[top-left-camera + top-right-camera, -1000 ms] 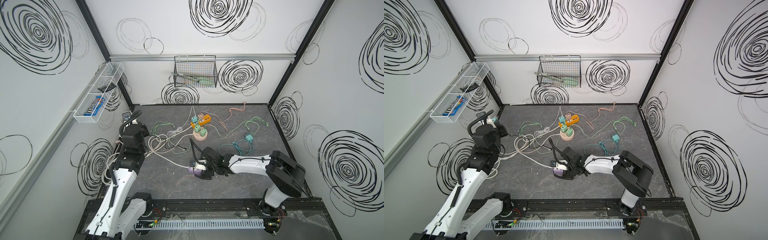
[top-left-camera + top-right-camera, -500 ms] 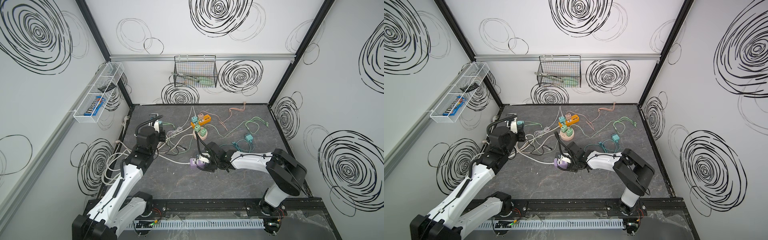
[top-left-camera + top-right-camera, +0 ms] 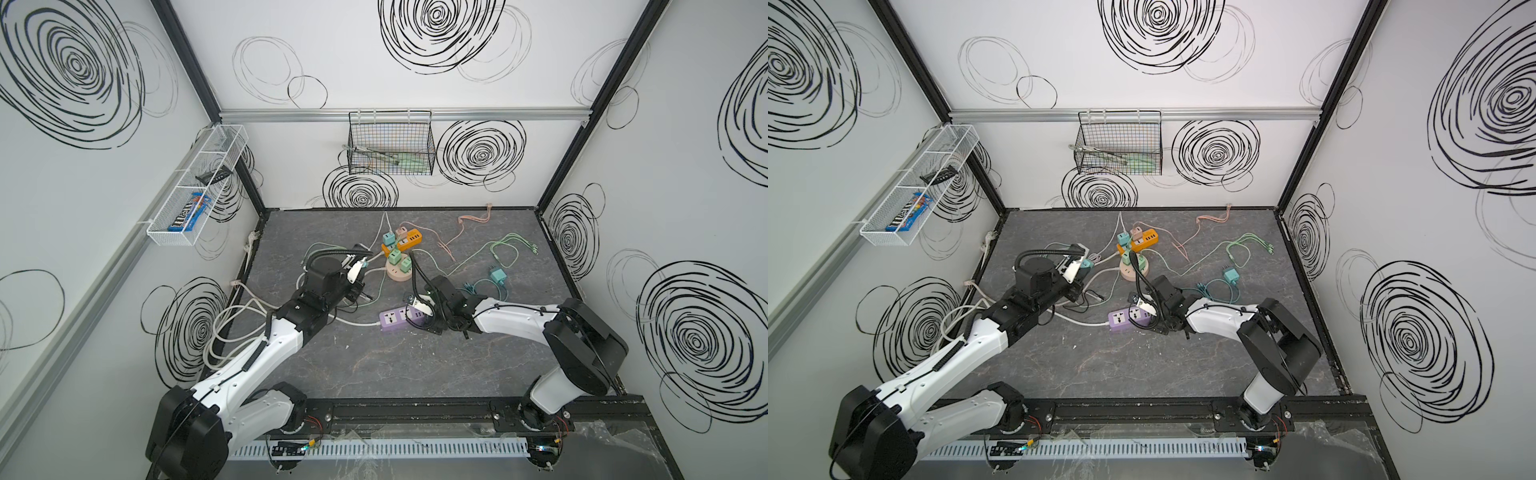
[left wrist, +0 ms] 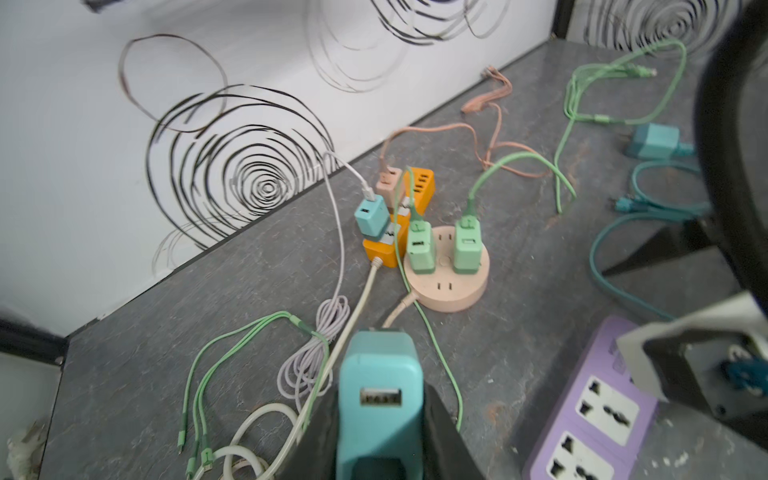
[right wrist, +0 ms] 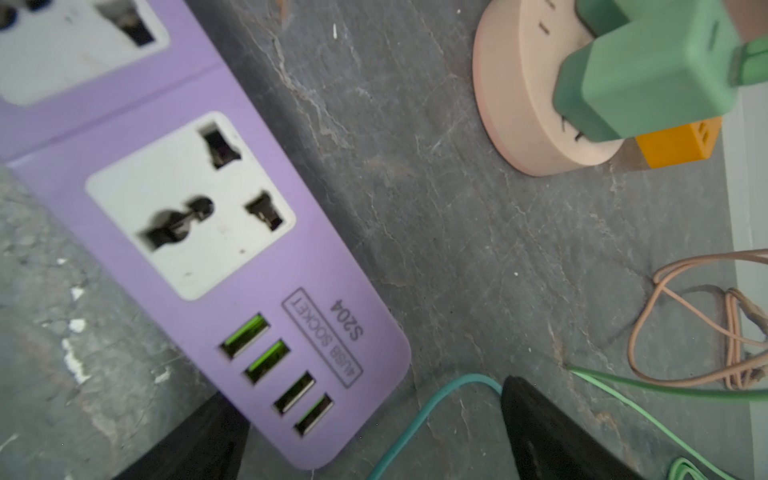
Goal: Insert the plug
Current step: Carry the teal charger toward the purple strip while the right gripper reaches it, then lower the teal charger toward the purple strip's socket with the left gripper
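Plug: the teal block-shaped charger plug (image 4: pixel 380 399), one USB port on its face, is held in my left gripper (image 4: pixel 380 432), off the table and apart from every socket.
Plug, hard to see: I cannot make out its prongs. Its near end is cut by the picture edge. In both top views only a small teal piece (image 3: pixel 365 262) shows.
Left fingers: closed on the plug, one black finger (image 4: pixel 316 440) on each side.
Strip: the flat purple plastic power strip (image 5: pixel 232 249) lies on the grey stone-patterned table (image 3: pixel 374 374).
Right gripper (image 5: pixel 368 388): spread wide and holding nothing. The USB end of the strip is between my fingers. I cannot tell if one finger touches it.
Strip, top views: my right gripper covers that end.
Further out: the round pink socket hub (image 4: pixel 446 286) carries two green chargers (image 4: pixel 419 249). The orange power block (image 4: pixel 424 189) is just behind and partly hidden.
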Robot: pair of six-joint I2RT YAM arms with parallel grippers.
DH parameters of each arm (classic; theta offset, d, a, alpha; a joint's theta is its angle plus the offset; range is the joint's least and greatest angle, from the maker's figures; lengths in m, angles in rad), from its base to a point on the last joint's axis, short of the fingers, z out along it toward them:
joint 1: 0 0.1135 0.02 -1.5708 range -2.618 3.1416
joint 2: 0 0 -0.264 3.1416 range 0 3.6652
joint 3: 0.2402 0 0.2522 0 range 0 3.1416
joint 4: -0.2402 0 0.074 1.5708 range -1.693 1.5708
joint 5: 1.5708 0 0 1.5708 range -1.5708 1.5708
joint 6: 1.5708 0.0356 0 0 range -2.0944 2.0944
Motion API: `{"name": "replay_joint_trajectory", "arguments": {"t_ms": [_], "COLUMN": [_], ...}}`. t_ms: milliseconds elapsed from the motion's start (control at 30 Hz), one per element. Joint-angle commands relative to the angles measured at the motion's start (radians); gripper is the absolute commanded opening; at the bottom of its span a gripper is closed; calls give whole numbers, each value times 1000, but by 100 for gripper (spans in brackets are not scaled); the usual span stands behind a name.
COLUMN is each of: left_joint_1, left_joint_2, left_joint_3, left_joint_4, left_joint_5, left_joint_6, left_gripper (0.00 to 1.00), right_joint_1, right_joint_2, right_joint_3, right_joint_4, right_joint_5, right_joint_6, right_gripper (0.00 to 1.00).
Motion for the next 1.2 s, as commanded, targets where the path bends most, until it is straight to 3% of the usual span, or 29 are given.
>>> {"name": "replay_joint_trajectory", "arguments": {"t_ms": [0,100,267,367,500,667,867,1033,1167], "left_joint_1": [-25,-25,-26,-25,-38,-48,-66,-67,-67], "left_joint_2": [40,81,181,266,365,396,400,408,417], "left_joint_3": [48,96,204,297,379,406,373,335,312], "left_joint_4": [-75,-155,-351,-463,-553,-592,-597,-560,-530], "left_joint_5": [47,69,219,294,301,338,426,434,426], "left_joint_6": [149,167,252,260,261,269,303,307,305], "left_gripper": [0,0,0,0,0,0,0,0,0], "right_joint_1": [4,3,3,3,1,-8,-22,-24,-23], "right_joint_2": [-96,-165,-286,-388,-520,-666,-712,-722,-717], "right_joint_3": [-35,-59,-98,-152,-232,-329,-328,-336,-335], "right_joint_4": [40,59,102,191,314,435,385,376,369], "right_joint_5": [-56,-82,-89,-64,21,79,136,73,95], "right_joint_6": [6,63,202,303,443,546,638,614,625], "right_gripper": [97,97,97,97,97,97,97,97,97]}}
